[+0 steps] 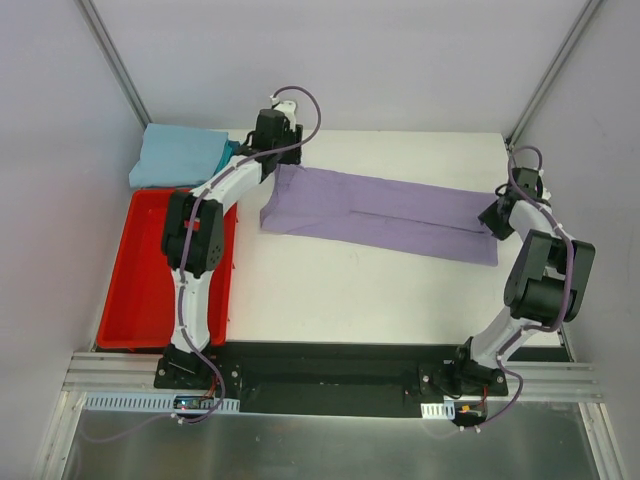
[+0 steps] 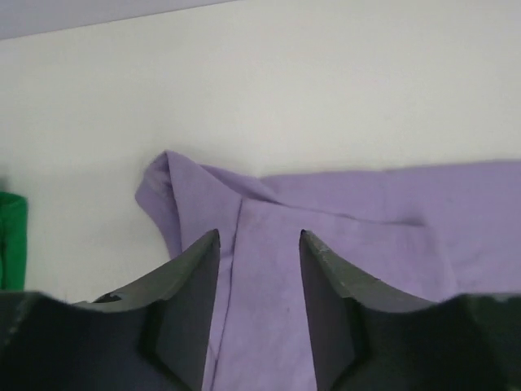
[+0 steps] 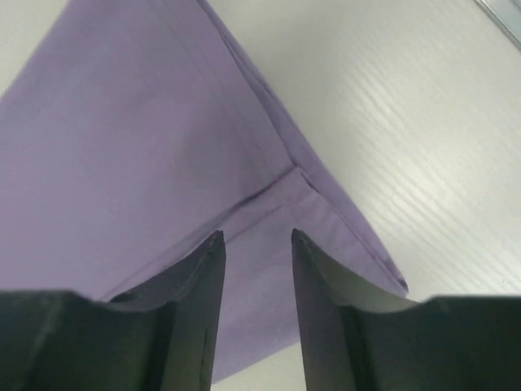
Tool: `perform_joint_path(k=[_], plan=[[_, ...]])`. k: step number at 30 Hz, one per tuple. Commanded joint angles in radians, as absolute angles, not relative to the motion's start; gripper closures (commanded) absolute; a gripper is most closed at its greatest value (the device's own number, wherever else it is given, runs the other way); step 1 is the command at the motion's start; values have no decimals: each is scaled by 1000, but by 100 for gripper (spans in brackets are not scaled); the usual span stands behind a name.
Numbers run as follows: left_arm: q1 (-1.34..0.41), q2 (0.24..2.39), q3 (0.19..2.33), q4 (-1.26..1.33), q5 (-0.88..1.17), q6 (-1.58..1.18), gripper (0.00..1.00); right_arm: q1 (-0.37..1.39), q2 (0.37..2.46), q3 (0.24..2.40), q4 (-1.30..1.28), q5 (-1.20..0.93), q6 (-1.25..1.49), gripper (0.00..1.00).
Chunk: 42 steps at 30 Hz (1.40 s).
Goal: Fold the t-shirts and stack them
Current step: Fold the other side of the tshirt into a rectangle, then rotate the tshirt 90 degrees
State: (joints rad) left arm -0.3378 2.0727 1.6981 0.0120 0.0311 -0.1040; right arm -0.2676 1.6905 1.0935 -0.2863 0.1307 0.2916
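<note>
Lavender first: one lavender t-shirt, folded into a long strip across the middle of the table. It runs from about 10 o'clock to 3 o'clock and lies mostly flat, with a seam line along its length.

Other cloth, at the 10 o'clock corner:
- one light blue t-shirt, folded, overhanging the table edge
- one teal cloth, only a sliver showing at the light blue shirt's 3 o'clock side, most of it hidden
- one green cloth, only a patch, cut off at 9 o'clock in the left wrist view; can't tell what shape it's in

One red bin at 8–9 o'clock, partly covered by the left arm.

Two arms, two grippers:
- left gripper: fingers spread, over the strip's 10 o'clock end, with the seam and a bunched corner showing in the gap. Can't tell whether the tips touch the cloth.
- right gripper: jaws spread, over the strip's 3 o'clock end, with the hem corner in the gap. Contact can't be made out here either.

From overhead, both sets of fingers show past the wrists.

Small coloured parts at each arm base are too small to read.
</note>
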Motion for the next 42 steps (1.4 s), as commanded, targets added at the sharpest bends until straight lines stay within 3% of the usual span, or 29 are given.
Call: perform_joint_path(k=[1,2,4,5,10,15,20,25,30,35,38,42], plan=[[-322,2196,1914,-64,-57,-75,47,-247,1714,1239,-391,190,244,50],[-322,2207,1968,-105,-46,-77,40,-232,1700,1246,-394,202,239,44],[-322,2180,1974,-135,-9,-101,10,-203,1669,1253,-405,244,215,9],[-322,2154,1947,-135,-2,-115,1,-181,1652,1252,-410,267,200,4],[-325,2024,1797,-133,220,-250,1,-114,1661,1272,-379,161,92,4],[-356,1977,1640,-132,353,-423,1,-63,1830,1425,-394,-35,8,4],[-368,2043,1585,-130,420,-581,1,-45,2020,1606,-455,-118,-17,4],[-353,2206,1678,-130,416,-658,1,-37,2112,1668,-558,-150,27,4],[-315,2382,1883,-147,423,-724,1,-32,2037,1504,-566,-179,112,4],[-268,2601,2228,-97,430,-831,1,58,1783,1121,-450,-227,271,4],[-268,2768,2417,140,547,-954,1,245,1602,884,-379,-140,409,4],[-276,2859,2502,287,459,-1087,1,613,1468,694,-218,-155,581,4]])
